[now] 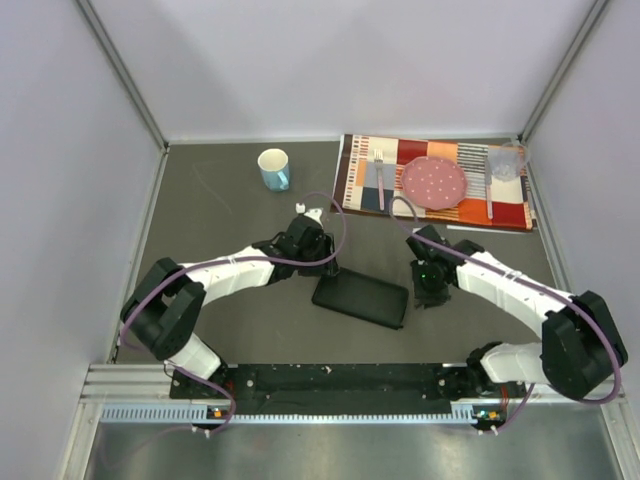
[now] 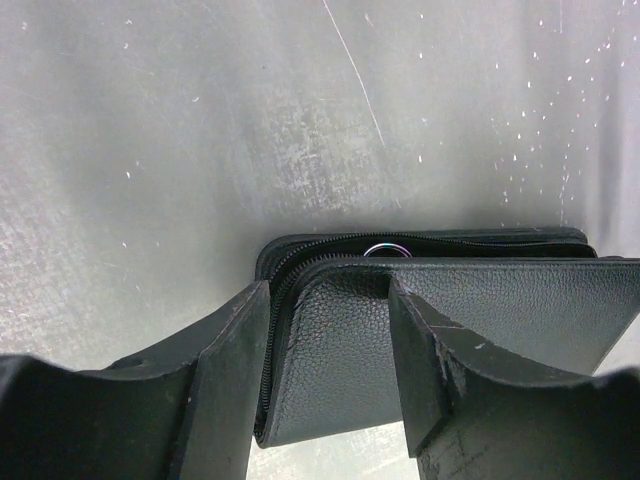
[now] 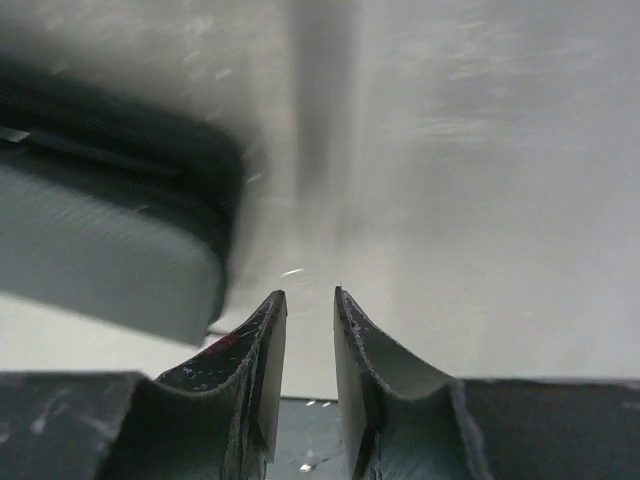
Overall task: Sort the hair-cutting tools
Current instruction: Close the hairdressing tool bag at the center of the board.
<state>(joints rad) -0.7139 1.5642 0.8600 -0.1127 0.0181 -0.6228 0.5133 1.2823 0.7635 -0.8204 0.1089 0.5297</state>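
L tool [image 2: 325, 290], jaws apart, over part-unzipped black zip case [image 2: 520, 300]; poss. a metal ring [image 2: 385, 249] inside.

Soft, even light throughout; right wrist view is motion-blurred.

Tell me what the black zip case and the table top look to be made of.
Zip case: black leather or imitation, matte; pebbled grain shows in the left wrist view, with a toothed zip along its edge. Table top: hard, dark grey, dull sheen, fine scratches and specks; painted metal or laminate, I cannot tell which.
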